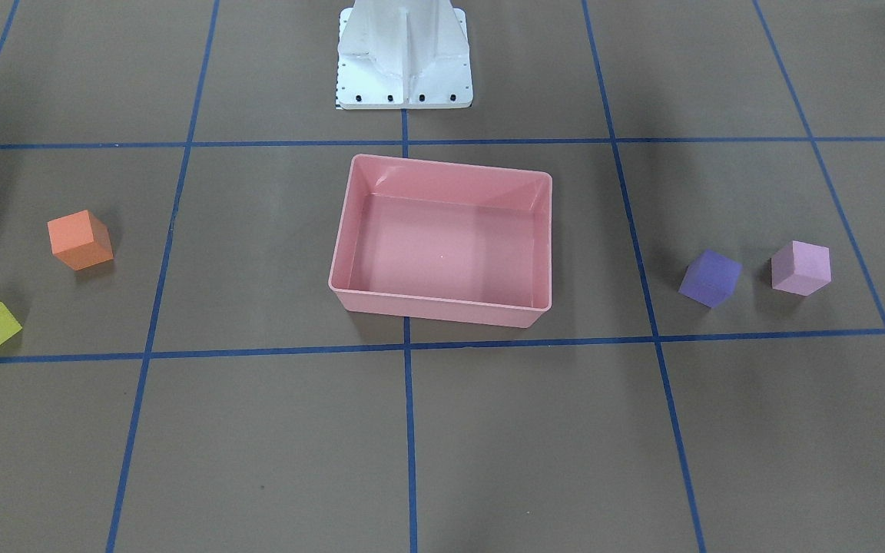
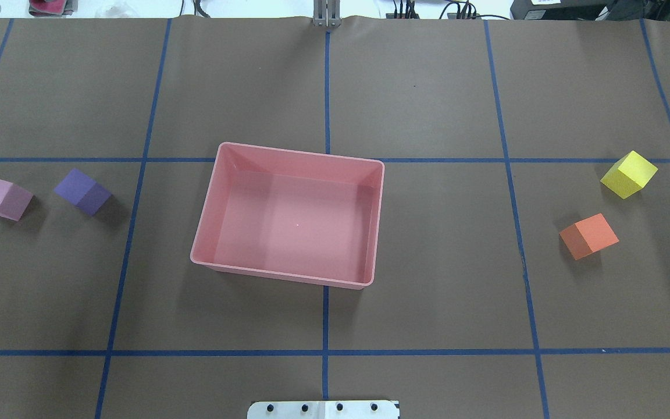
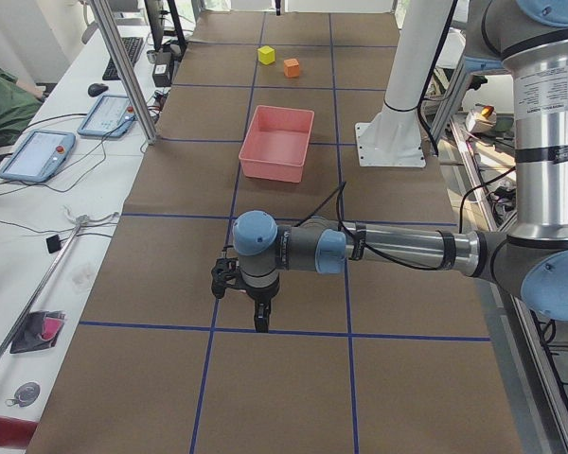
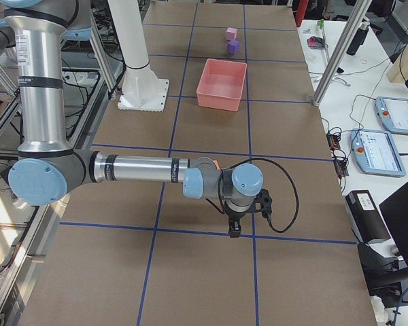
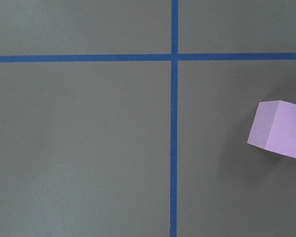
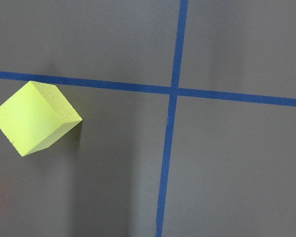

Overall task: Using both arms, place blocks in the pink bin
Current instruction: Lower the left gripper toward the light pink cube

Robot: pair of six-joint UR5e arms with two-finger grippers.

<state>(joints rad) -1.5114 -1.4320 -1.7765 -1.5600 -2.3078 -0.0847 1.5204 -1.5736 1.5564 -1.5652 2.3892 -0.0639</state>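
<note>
Left arm (image 3: pixel 407 251) nearest: forearm stretched level and low over the table, left gripper (image 3: pixel 259 317) pointing straight down above the tape grid. Can't tell its jaw width. Right arm (image 4: pixel 136 168) same pose at the other end, right gripper (image 4: pixel 234 227) down, width also unreadable.

Left to right: pink-lilac block (image 2: pixel 0 198), purple block (image 2: pixel 82 191) just beside it, pink bin (image 2: pixel 288 278) at centre, orange block (image 2: pixel 589 235), yellow block (image 2: pixel 629 174) farther out. All four sit on the table (image 2: pixel 428 87), well apart from the bin.

Brown paper, blue tape squares. White base plate (image 2: pixel 323 409) on the robot's side, teach pendants (image 3: pixel 38 151) on the side bench.
</note>
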